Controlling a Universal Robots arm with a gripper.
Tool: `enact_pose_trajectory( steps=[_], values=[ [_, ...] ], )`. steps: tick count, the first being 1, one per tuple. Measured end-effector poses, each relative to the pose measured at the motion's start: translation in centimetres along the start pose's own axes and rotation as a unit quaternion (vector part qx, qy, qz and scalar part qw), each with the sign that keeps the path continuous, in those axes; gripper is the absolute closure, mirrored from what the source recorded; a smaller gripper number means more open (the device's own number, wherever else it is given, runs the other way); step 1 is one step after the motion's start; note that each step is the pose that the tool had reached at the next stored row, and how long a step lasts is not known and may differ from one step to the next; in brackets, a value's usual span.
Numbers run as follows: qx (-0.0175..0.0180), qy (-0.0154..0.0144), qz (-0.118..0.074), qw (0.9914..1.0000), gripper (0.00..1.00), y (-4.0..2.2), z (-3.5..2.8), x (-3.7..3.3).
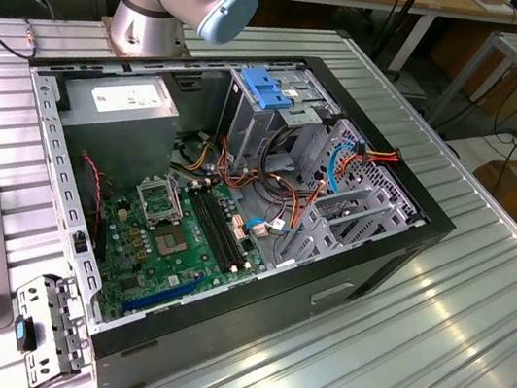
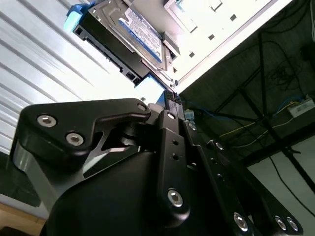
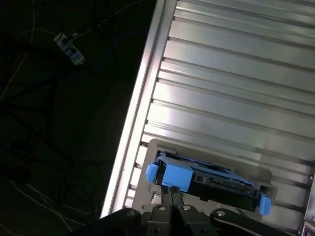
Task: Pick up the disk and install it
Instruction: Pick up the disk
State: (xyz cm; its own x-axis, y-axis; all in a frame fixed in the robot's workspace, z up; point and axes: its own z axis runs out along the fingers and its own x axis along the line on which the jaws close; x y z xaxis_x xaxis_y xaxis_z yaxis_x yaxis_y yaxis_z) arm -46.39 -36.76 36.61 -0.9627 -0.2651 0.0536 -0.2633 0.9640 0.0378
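Open computer case (image 1: 238, 324) on a ribbed metal table (image 1: 429, 359).
Inside: green circuit board (image 1: 181, 251), grey box (image 1: 120, 103), coloured cables (image 1: 274, 192).

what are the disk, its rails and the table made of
Disk: likely silver metal casing, dull sheen on its top face.
Rails: blue plastic, matte, moulded look.
Table: ribbed metal, probably aluminium, with bright reflections along the ridges.

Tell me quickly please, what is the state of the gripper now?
Gripper: right at the hard drive; it is closed and not holding it.
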Motion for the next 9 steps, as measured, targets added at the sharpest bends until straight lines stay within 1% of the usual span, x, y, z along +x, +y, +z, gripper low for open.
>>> enact_pose_trajectory(
  steps=[2, 5, 7, 9],
  values=[
    [0.0009, 0.0007, -0.017, 0.99985, 0.89, 0.00, 0.00, 0.00],
    [0.0018, 0.0013, -0.034, 0.99940, 0.89, 0.00, 0.00, 0.00],
    [0.0025, 0.0018, -0.047, 0.99890, 0.89, 0.00, 0.00, 0.00],
    [0.0033, 0.0024, -0.062, 0.99808, 0.89, 0.00, 0.00, 0.00]
  ],
)
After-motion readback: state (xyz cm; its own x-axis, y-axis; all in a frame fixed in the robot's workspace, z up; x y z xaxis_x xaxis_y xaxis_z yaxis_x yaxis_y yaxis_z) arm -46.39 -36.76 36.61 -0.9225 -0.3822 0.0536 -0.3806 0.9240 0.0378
